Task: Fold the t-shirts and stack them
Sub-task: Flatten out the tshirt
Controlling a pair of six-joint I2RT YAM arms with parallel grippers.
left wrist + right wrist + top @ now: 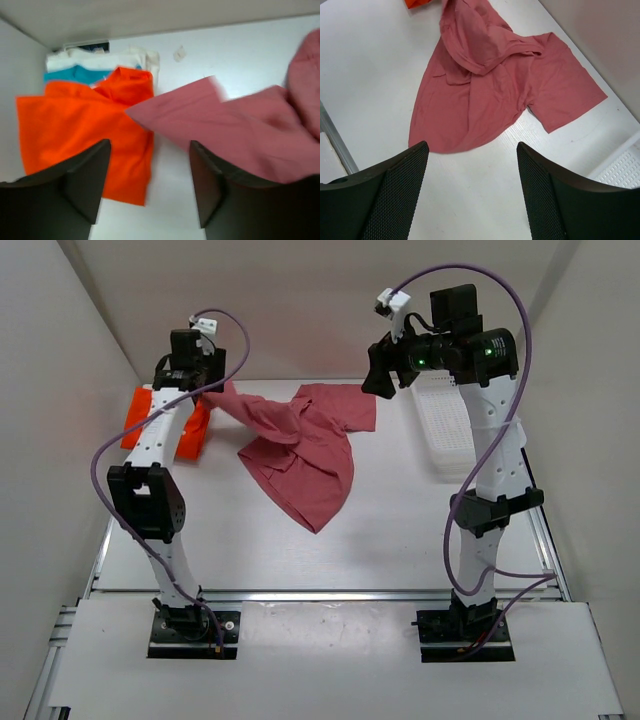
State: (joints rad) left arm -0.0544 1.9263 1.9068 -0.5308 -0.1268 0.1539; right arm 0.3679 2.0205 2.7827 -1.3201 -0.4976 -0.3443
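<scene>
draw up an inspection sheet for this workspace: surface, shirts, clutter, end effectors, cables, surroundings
surface: white table, a small tan mark near the back wall, no spills seen
job's things: pinkish-red t-shirt crumpled and unfolded mid-table; orange t-shirt folded on top of the far-left stack, teal-blue t-shirt and white t-shirt showing beneath it
clutter: white mesh basket at the far right
end effectors: left end effector open by the stack, holding nothing; right end effector open above the pinkish-red t-shirt, holding nothing
cables: purple cables loop along both arms, none seen on the cloth
surroundings: plain pale walls on three sides
</scene>
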